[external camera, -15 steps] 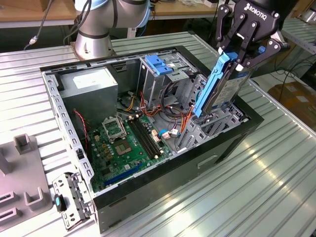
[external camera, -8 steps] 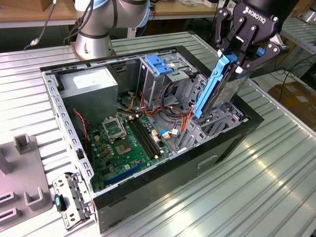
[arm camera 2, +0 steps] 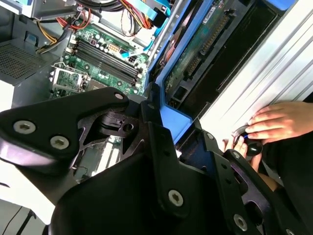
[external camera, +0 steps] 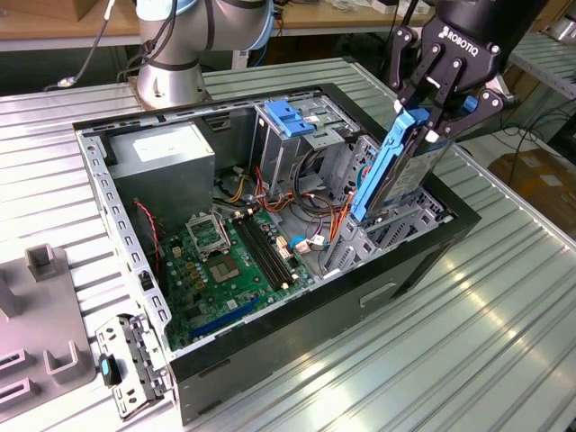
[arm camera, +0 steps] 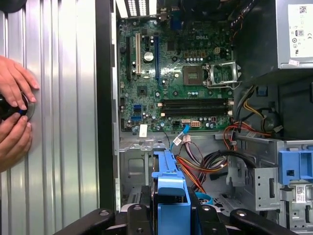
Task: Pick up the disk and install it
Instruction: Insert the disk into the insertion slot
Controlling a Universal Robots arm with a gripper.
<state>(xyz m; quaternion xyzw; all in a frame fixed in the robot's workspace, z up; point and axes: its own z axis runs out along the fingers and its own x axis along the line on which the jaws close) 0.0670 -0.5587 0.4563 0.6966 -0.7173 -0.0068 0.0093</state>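
Disk: one disk (external camera: 416,171), a flat rectangular slab of dark grey metal edged in blue plastic. In the second wrist view its underside shows a green printed board.
Where the disk is: off the desk, held on end and tilted over the case corner on the exterior view's right. Its lower end is down at the grey metal bay there, but I cannot tell whether it touches.
End effector: one end effector (external camera: 436,124), made of black jointed links with silver bolt heads. It is closed narrow on the disk's upper end, with a finger on each broad face.
Desk: one desk (external camera: 468,342) of silvery sheet metal, ribbed in long parallel grooves and glossy.
Case: one computer case (external camera: 270,346), a black box lying on its side on the desk with the open side up.
Main board: one main board (external camera: 225,261), flat and green, with a square silver socket and a row of long black slots.
Power box: one power box (external camera: 166,162), plain grey metal with a white sticker, in the case's far corner.
Drive cage: one drive cage (external camera: 292,121) of grey pierced metal with a blue plastic top, near the disk.
Cables: a loose bundle of cables (arm camera: 195,169), orange, red and yellow, lying between the main board and the bay.
Bracket: one bracket (external camera: 126,369), a grey metal strip with holes and a small dark clip. It lies on the desk just beside the case.
Hands: two hands (arm camera: 14,85) on the ribbed desk beside the case, closed around a small dark round object.
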